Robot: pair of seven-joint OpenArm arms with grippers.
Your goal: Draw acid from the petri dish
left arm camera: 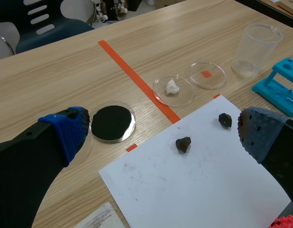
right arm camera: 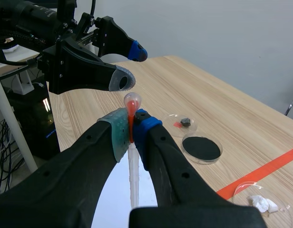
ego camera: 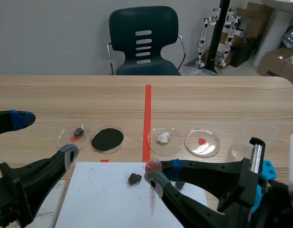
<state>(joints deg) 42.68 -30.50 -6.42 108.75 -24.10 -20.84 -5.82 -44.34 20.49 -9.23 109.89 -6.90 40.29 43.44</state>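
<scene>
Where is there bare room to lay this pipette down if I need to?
Roomiest: the bare table beyond the dish row, either side of the tape line. Also the white sheet toward the left arm, away from its two rocks. Crowded: the four petri dishes, then the beaker and blue rack. The right gripper holds the pipette.

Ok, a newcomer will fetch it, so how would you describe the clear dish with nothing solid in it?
On the table, find the long tape line down the middle. Right of it come a white-lump dish, then the clear dish, then a beaker. Unlike the other dishes it holds no lump or powder; only a small red square shows through it.
</scene>
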